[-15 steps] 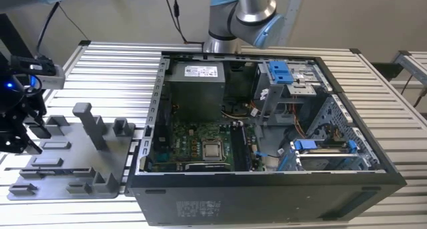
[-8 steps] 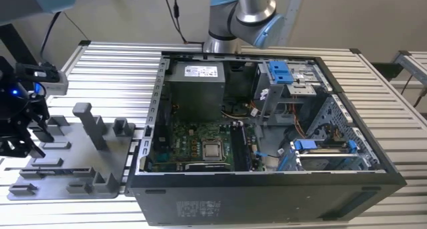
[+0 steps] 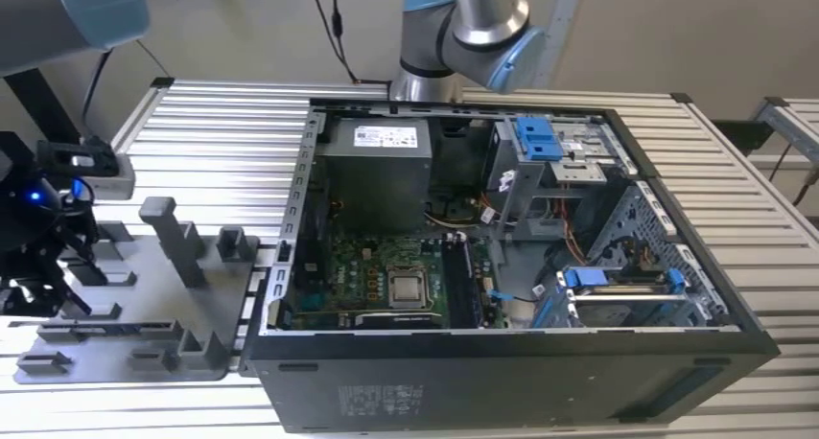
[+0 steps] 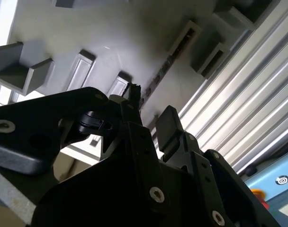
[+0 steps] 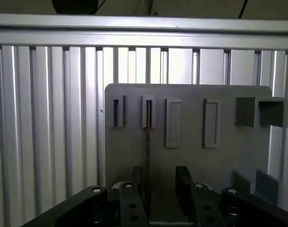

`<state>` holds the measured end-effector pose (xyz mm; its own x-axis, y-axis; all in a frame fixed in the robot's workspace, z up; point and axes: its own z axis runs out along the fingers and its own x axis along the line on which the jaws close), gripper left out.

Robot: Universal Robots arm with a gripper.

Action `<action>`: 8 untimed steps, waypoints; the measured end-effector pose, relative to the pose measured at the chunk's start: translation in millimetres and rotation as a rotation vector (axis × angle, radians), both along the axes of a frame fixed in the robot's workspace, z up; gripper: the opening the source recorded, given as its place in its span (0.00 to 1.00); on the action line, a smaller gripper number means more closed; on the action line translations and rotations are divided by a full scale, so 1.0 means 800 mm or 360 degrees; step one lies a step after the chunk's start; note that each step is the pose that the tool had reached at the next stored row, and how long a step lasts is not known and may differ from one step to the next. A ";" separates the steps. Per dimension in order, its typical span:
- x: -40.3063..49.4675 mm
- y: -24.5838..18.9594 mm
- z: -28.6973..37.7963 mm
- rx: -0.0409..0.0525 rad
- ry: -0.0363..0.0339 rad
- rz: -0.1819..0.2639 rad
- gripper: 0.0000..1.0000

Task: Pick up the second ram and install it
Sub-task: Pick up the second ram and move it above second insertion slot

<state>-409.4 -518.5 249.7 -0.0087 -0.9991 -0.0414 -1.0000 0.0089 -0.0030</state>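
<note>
The second ram (image 5: 148,137) is a thin dark strip standing on edge in a slot of the gray tray (image 5: 191,161); it also shows in the second wrist view (image 4: 158,75). My gripper (image 5: 160,184) is open just above the tray, one finger on each side of the ram's middle stretch. The strip runs close to one finger (image 5: 138,182), and no contact shows. In the second wrist view the gripper (image 4: 151,109) hovers over that same stretch. In the exterior view the gripper (image 3: 38,286) hangs over the tray (image 3: 192,295) at the exterior view's left.
An open computer case (image 3: 512,391) lies to the exterior view's right of the tray, with the green motherboard (image 3: 371,276) and its long black slots (image 3: 463,281) inside. Upright gray posts (image 3: 173,238) rise from the tray. A ribbed metal table (image 3: 218,123) carries everything.
</note>
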 end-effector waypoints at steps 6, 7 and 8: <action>0.000 -0.0021 -0.0135 0.0000 0.0000 0.0000 0.42; 0.000 -0.0026 -0.0159 0.0000 0.0000 0.0000 0.42; 0.000 -0.0031 -0.0181 0.0000 0.0000 0.0000 0.42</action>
